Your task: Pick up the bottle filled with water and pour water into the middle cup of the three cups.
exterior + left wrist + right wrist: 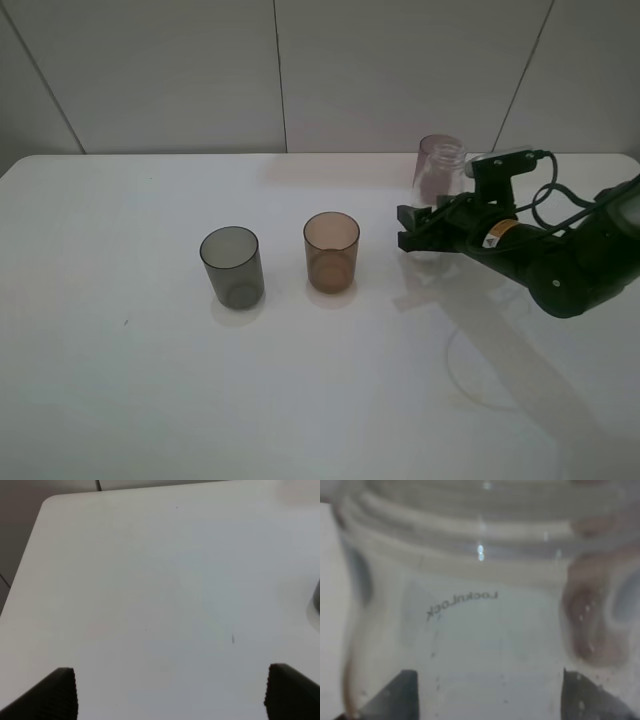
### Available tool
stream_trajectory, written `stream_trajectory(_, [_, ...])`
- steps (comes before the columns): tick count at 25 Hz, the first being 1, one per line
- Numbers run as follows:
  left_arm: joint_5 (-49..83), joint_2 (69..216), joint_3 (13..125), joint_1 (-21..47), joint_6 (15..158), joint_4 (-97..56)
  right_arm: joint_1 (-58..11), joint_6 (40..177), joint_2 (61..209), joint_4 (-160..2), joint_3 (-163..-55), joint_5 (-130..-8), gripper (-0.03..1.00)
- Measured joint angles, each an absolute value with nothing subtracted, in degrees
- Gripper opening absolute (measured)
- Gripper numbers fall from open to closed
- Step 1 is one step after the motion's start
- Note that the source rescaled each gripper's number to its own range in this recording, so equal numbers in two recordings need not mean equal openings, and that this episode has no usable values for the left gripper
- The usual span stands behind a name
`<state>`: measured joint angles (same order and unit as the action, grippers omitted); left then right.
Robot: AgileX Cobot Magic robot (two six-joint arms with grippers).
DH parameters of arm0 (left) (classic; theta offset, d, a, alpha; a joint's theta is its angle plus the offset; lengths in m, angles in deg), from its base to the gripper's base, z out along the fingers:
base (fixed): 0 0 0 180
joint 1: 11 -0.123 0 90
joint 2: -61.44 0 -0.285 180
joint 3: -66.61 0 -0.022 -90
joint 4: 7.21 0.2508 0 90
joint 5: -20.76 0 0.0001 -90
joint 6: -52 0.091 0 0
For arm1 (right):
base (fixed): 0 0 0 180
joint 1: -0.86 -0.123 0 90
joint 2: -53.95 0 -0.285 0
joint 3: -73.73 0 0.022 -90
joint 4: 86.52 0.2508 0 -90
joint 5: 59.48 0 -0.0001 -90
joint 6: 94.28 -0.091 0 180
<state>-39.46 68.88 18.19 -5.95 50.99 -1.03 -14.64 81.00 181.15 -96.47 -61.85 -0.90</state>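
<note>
The clear bottle (pixel 443 152) rises above my right gripper (pixel 408 229), whose fingers are closed on its lower body. In the right wrist view the bottle (pixel 470 605) fills the frame, neck threads visible, with the gripper (pixel 487 695) on either side of it. The amber-brown middle cup (pixel 331 252) stands just left of the gripper. The smoky grey cup (pixel 232 267) stands further left. The pinkish-mauve cup shows only as a pink tint (pixel 592 620) behind the bottle. My left gripper (pixel 170 692) is open over bare table and is out of the exterior high view.
The white table (pixel 150 400) ends at a tiled wall at the back. The right arm (pixel 570 265) and its cable lie over the right side. A dark edge of the grey cup (pixel 317 597) shows in the left wrist view.
</note>
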Motion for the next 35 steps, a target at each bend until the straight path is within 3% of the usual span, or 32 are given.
stream_trajectory(11, [-39.5, 68.9, 18.2, -6.0, 51.0, -1.0, -14.6, 81.4, 183.1, -96.9, -61.5, 0.4, 0.04])
stream_trajectory(12, [-39.5, 68.9, 18.2, -6.0, 51.0, -1.0, -14.6, 81.4, 183.1, -96.9, -61.1, 0.6, 0.09])
stream_trajectory(16, [-39.5, 68.9, 18.2, -6.0, 51.0, -1.0, -14.6, 81.4, 183.1, -96.9, -59.2, 3.8, 0.45])
stream_trajectory(24, [-39.5, 68.9, 18.2, -6.0, 51.0, -1.0, -15.1, 81.4, 182.7, -96.7, -58.0, 9.3, 0.78])
stream_trajectory(28, [-39.5, 68.9, 18.2, -6.0, 51.0, -1.0, -15.1, 81.4, 179.7, -96.1, -58.0, 9.3, 0.83])
stream_trajectory(35, [-39.5, 68.9, 18.2, -6.0, 51.0, -1.0, -15.1, 81.4, 172.8, -95.2, -57.9, 9.3, 0.83])
